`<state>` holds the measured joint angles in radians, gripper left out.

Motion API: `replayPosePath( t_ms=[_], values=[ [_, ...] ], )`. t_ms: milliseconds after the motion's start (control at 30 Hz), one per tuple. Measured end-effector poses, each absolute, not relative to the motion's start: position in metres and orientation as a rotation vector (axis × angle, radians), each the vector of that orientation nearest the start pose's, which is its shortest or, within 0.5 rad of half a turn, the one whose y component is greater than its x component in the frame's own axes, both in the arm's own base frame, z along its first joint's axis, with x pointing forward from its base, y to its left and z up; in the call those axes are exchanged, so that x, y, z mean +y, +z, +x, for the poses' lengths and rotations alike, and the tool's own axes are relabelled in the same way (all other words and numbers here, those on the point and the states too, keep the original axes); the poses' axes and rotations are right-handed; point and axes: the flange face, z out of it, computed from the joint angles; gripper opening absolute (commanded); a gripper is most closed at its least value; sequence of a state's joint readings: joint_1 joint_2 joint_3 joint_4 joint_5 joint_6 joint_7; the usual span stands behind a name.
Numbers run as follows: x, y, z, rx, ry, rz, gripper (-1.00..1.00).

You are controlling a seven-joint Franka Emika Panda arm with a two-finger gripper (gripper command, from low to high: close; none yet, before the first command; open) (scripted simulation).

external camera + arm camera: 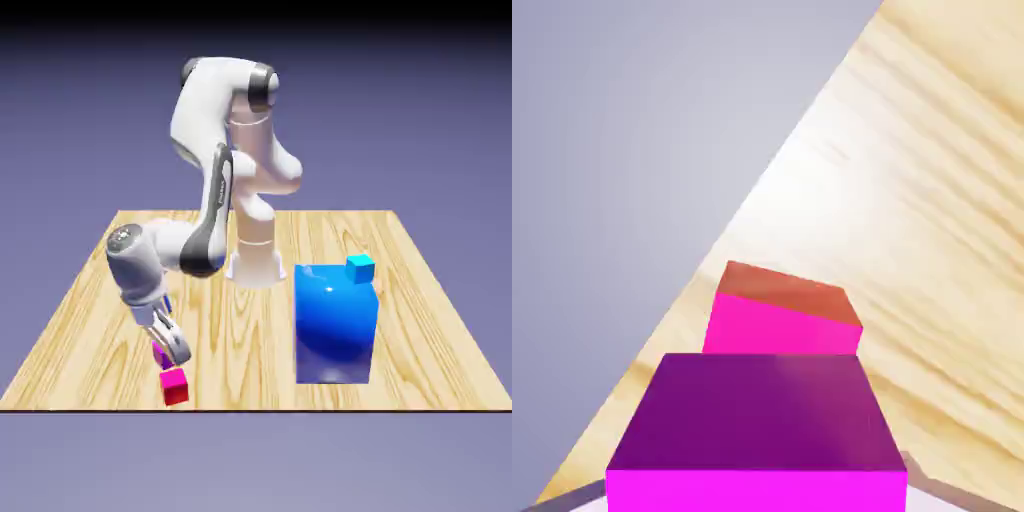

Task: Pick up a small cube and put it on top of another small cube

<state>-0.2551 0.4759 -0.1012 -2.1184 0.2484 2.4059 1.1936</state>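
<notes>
Two small plain cubes at the hand: the small magenta-pink cube (757,412) is clamped between the fingers of the grey-and-white two-finger hand (172,350), and the small crimson-red cube (174,387) sits on the pale wood-grain tabletop (240,350) near its front edge, toward the exterior view's left. Held cube is near the red one, behind it in the exterior view and partly hidden by the fingers; in the hand view it overlaps the red one. Can't tell from these whether they touch. Hand is tilted, fingers angled down toward the exterior view's right. White jointed arm (205,120) reaches in from its base at the far edge. Big glossy blue block (335,325) stands upright toward the exterior view's right. One small cyan cube (360,269) shows at its top right corner; can't tell if it rests on the block or behind it. No container in either view, so no contents to report
</notes>
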Motion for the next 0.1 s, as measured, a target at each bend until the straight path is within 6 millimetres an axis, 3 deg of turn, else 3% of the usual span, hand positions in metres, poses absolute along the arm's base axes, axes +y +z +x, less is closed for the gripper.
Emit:
replayPosePath(
  t_ms=[67,100],
  values=[
    [-0.193,0.171,0.520,2.377,0.322,-2.001,1.00],
    [-0.196,0.191,0.523,2.376,0.322,-2.001,1.00]
  ],
)
